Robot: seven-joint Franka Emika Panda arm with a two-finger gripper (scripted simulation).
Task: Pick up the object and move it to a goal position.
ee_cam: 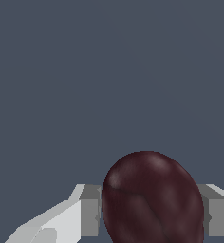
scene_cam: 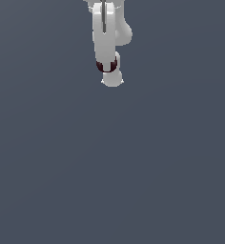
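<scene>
Your white arm (scene_cam: 105,28) hangs at the exterior view's top, over plain grey ground. Your gripper (ee_cam: 152,209) has its 2 jaws pinching the dark maroon ball (ee_cam: 153,199) (scene_cam: 106,66), 1 grey pad (ee_cam: 90,211) touching each side of it.

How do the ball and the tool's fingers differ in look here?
The ball is dark maroon; the fingers are white and grey. The ball is rounded with faint veining; the fingers are flat-faced, blocky and plain. In the wrist view the ball bulks larger than either finger beside it. Shared: both sit together, fingers flanking the ball against a blank grey background.
</scene>
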